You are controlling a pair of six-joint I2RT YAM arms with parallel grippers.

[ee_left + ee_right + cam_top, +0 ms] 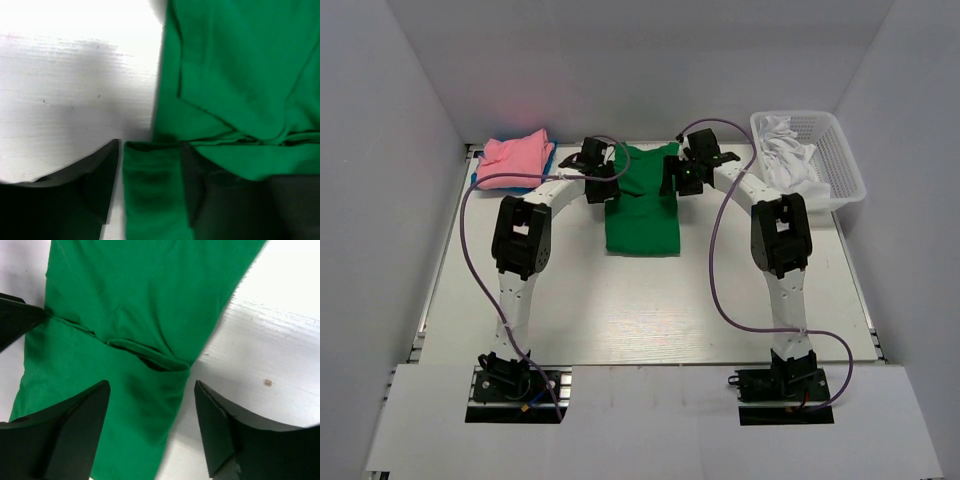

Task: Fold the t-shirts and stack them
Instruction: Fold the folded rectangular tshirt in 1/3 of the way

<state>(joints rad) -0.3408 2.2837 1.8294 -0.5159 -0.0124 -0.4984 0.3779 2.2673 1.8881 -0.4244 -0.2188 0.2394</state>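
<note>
- Green shirt (pixel 642 215) flat on worktop (pixel 640 310), middle of the far half, narrowed to a long strip (sides look folded in, near end squared off).
- Left gripper (pixel 151 145) down at the shirt's far left edge, fingers apart, strip of green edge between them.
- One finger (pixel 210 200) lying over cloth, the other (pixel 90 195) over bare worktop just off the edge.
- Not clamped: sliver of white visible between the outer finger and the cloth.
- Right gripper (pixel 151 383) at the far right edge, mirrored pose, fingers wide apart.
- Straddling the cloth edge where a folded layer forms a small pocket, one finger (pixel 70 430) over green, the other (pixel 240 440) over bare worktop, nothing pinched.
- Pink shirt (pixel 515 158) folded at far left corner, on top of blue shirt (pixel 551 157), only blue edges peeking out.
- White shirt (pixel 785 150) crumpled in basket (pixel 845 165) at far right corner, well apart from the green one.
- Both arms bent inward, flanking the green shirt's far end.
</note>
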